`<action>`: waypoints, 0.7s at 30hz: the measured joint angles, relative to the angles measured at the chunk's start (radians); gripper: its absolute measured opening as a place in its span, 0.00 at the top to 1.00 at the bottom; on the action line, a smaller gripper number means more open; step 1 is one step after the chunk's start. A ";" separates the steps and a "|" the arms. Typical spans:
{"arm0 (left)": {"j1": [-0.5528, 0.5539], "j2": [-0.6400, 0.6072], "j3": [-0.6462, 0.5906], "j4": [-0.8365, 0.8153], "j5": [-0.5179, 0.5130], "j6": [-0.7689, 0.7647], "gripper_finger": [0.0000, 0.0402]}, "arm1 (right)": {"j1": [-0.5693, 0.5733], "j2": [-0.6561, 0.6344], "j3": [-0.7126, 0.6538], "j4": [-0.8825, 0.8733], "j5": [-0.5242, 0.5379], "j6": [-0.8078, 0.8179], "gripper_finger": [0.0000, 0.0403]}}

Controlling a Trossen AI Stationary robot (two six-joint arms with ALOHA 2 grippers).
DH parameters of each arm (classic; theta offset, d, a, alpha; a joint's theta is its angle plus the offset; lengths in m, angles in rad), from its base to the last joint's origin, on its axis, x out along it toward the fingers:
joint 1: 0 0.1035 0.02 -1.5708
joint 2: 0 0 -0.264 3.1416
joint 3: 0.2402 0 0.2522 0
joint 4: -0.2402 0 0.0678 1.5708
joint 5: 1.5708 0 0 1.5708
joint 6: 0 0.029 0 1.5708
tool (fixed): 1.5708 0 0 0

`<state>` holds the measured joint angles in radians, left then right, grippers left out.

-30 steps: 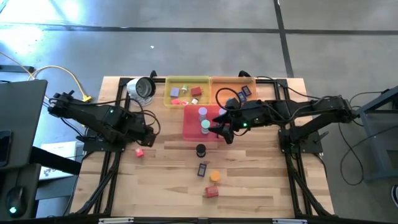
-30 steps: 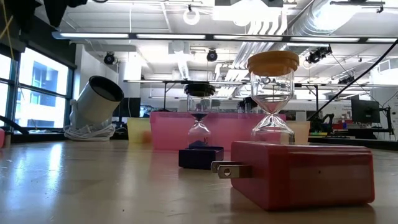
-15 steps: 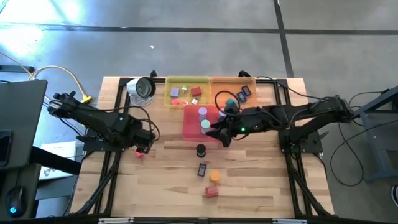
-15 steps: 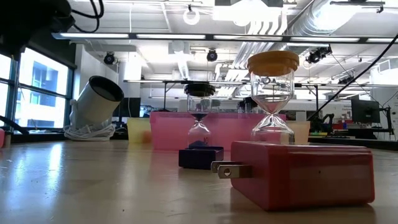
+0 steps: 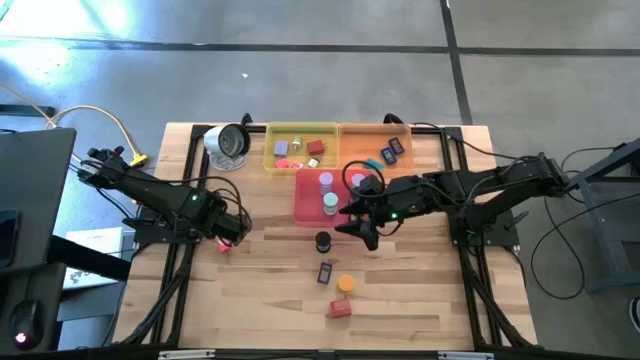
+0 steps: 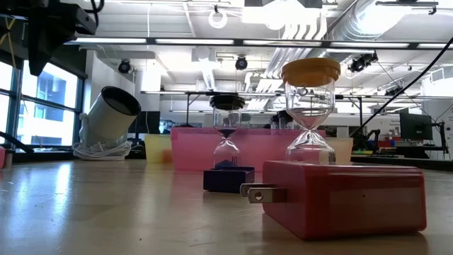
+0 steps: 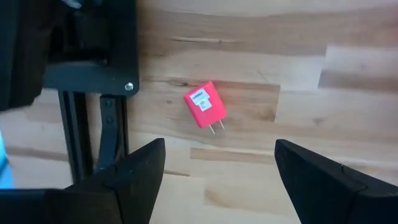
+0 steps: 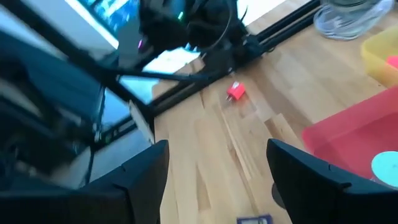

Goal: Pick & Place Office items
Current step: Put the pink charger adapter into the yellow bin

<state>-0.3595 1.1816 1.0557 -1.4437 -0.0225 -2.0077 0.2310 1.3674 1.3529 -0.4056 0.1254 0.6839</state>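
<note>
The step in hand looks like a double approach, with nothing lifted yet. The left pincer [image 5: 232,230] hangs over the left side of the surface [image 5: 420,300], its fingers spread wide and empty, and the left wrist view shows the small red plug block [image 7: 204,108] lying flat on the wood between them, close to the black frame rail [image 7: 93,78] at the left edge. The next move, I judge, is a straight descent so the fingers bracket the block, then a squeeze; the block lies askew, prongs outward, so a slight wrist turn may help.

The right arm reaches from the right edge toward the middle. Its pincer [image 5: 362,228] is likewise open and holds nothing, poised just off the near corner of the pink tray [image 5: 304,205], beside the black-capped hourglass [image 5: 322,241]. That timer seems its likely target.

Other items wait toward the near edge: a dark rectangular piece [image 5: 325,271], an orange-capped hourglass [image 5: 345,283] and a red plug block [image 5: 340,308]. The yellow tray [image 5: 272,150] and orange tray [image 5: 352,138] at the far edge already hold pieces.
</note>
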 joint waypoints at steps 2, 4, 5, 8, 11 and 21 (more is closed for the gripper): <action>-0.002 0.000 -0.001 0.001 -0.008 -0.073 0.27 | -0.002 0.000 0.000 -0.014 -0.033 -0.042 0.36; -0.002 0.000 -0.010 0.004 -0.016 -0.131 0.27 | -0.008 0.000 0.000 -0.031 -0.063 -0.088 0.36; -0.002 0.000 -0.019 0.002 -0.018 -0.165 0.27 | -0.011 0.000 0.000 -0.042 -0.075 -0.113 0.36; -0.001 0.000 -0.062 0.020 -0.018 -0.276 0.27 | -0.018 0.000 0.000 -0.069 -0.106 -0.172 0.36; -0.001 0.000 -0.118 0.103 -0.016 -0.340 0.27 | -0.023 0.000 0.000 -0.088 -0.134 -0.221 0.36; -0.003 0.000 -0.284 0.290 0.022 -0.483 0.27 | -0.067 0.000 0.000 -0.116 -0.225 -0.315 0.36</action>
<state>-0.3622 1.1816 0.7715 -1.1538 -0.0001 -2.4908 0.1638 1.3674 1.3529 -0.5212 -0.1000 0.3688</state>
